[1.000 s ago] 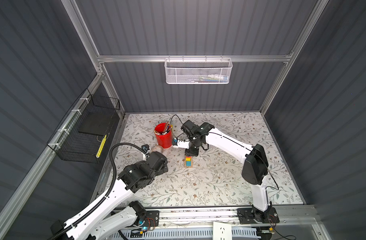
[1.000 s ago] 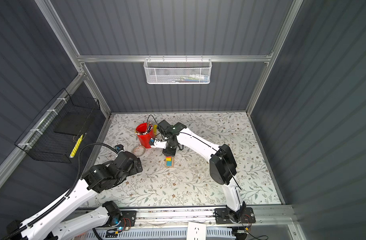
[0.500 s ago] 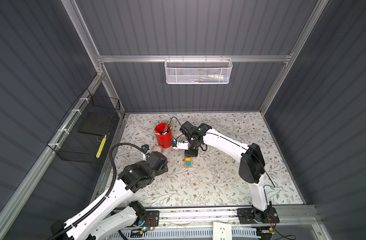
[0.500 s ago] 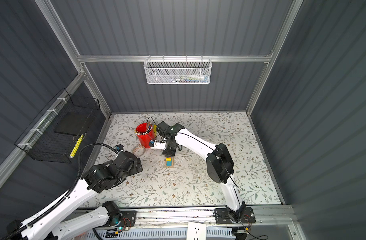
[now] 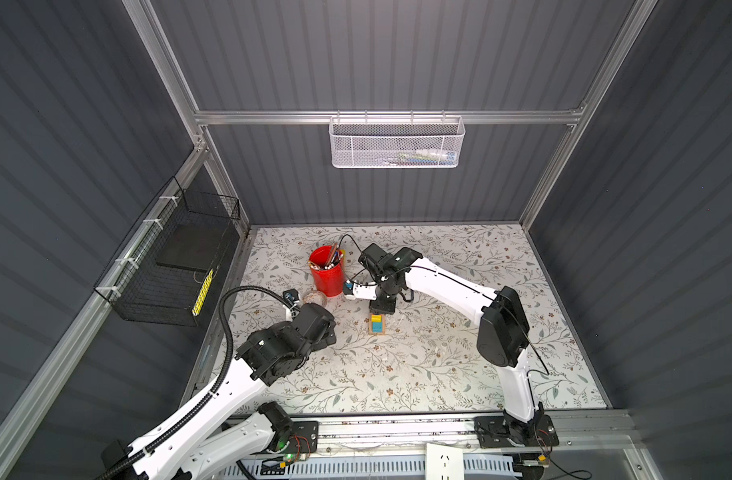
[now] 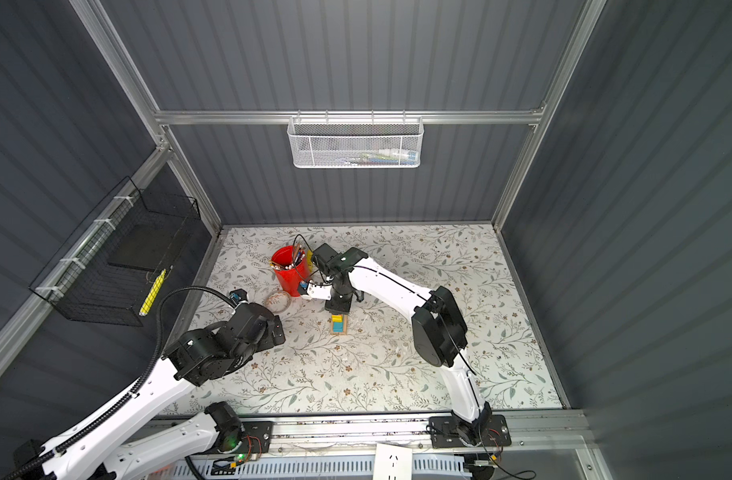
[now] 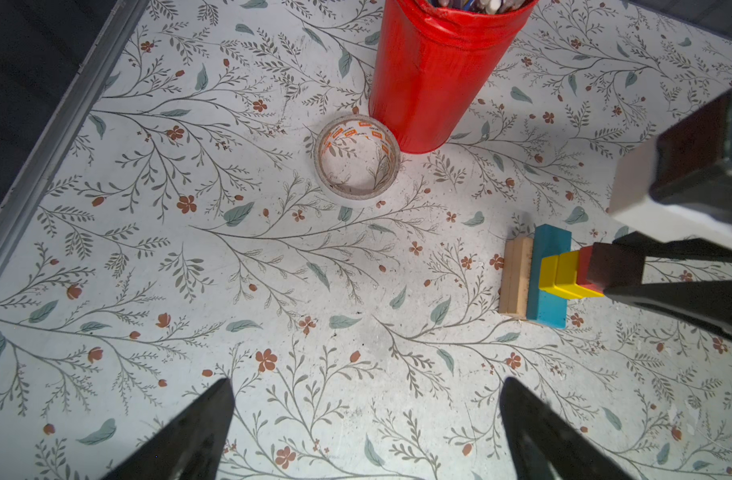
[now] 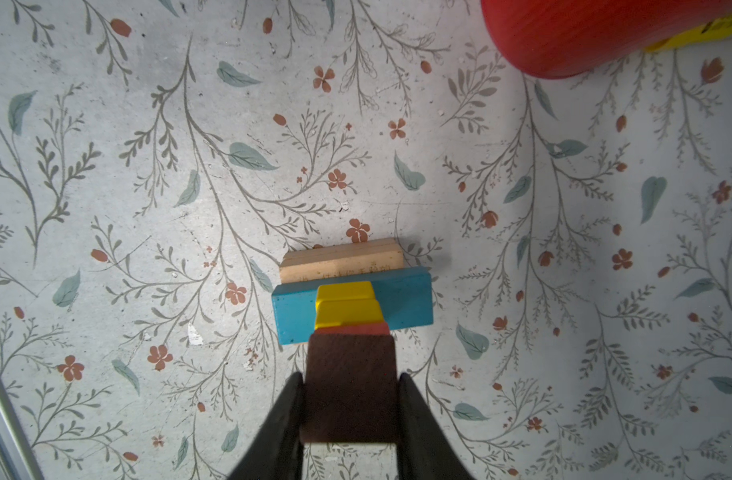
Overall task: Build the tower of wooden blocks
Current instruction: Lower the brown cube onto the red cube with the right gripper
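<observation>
Pale tan planks (image 8: 339, 257), blue plank (image 8: 410, 299), yellow cubes (image 8: 347, 311), red cube (image 8: 356, 329), brown roof piece (image 8: 351, 382); red cup (image 8: 584, 33); pale floral bench (image 8: 148, 208).

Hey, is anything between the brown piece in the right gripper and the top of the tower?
Nothing visible. The brown piece, clamped in the right gripper, sits right at the red cube topping the tower. The cup and tape roll stand off to the side.
</observation>
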Robot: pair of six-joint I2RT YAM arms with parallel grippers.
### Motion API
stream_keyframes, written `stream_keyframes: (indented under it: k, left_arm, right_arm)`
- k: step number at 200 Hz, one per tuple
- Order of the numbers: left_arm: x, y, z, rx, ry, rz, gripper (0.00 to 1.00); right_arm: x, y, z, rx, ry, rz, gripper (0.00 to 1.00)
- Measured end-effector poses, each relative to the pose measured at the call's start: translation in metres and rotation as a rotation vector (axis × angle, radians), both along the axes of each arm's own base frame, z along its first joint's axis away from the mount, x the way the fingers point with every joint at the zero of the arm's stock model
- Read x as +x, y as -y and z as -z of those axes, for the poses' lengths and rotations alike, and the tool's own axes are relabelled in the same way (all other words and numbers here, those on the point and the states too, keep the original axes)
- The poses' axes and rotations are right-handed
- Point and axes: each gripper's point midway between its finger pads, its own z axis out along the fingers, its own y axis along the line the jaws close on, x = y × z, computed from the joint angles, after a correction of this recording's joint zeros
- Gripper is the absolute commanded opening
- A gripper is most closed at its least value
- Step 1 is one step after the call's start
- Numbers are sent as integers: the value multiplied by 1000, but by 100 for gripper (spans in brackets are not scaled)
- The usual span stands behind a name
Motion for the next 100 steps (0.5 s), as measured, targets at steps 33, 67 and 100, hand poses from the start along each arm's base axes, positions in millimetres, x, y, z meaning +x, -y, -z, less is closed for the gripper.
stream_keyframes:
  k: [33,67,100]
  left_arm:
    - [0,0,0,1,1,-1,100]
    - [0,0,0,2,2,-1,100]
    - [0,0,0,1,2,-2,100]
  right_arm:
    - [2,2,0,-9,11,-3,48]
    - [2,2,0,-11,12,-3,51]
    - [2,2,0,-10,10,-4,49]
